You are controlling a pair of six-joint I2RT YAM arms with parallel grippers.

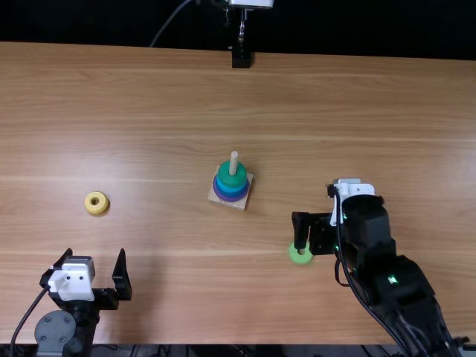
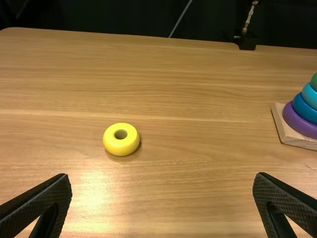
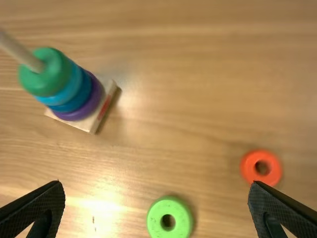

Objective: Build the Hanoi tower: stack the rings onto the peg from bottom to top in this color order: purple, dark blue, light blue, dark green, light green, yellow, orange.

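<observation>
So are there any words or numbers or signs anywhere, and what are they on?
Red mark on the side of the tower's wooden base: it might be writing, but it is too blurred to read.
Yellow ring, light green ring and orange ring: no words or numbers that I can see.
So there is nothing I can read out.

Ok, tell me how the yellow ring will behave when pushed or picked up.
The yellow ring looks thick and evenly round, so it's probably stiff. Its smooth, rounded sides might slip if gripped off-centre. It lies flat on the table, so a push would more likely slide it than roll or tip it.
</observation>
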